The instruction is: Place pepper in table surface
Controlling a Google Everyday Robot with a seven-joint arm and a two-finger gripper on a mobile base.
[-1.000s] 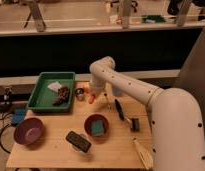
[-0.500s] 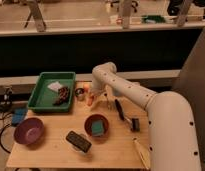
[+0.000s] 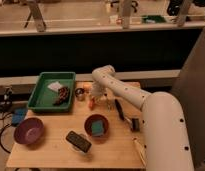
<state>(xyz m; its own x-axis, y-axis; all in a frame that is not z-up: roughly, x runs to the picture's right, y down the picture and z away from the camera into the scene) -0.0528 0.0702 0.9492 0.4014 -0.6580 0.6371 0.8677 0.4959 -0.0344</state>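
Note:
The pepper point(image 3: 91, 103), small and orange-red, lies on the light wooden table surface point(image 3: 51, 150) just right of the green tray. My gripper point(image 3: 97, 94) hangs straight down from the white arm, right above and against the pepper's far end. The wrist hides the contact between them. A stubby pale-orange object point(image 3: 80, 93) sits just left of the gripper.
The green tray point(image 3: 40, 93) at the left holds dark brownish-red pieces point(image 3: 62, 96) and a white item. A purple bowl point(image 3: 29, 131), a red bowl with a green sponge point(image 3: 97, 125), a black device point(image 3: 78, 141) and a black brush point(image 3: 119, 109) are on the table.
The arm has shifted only slightly. The gripper stays over the same spot by the pepper, and the pepper has come down with it.

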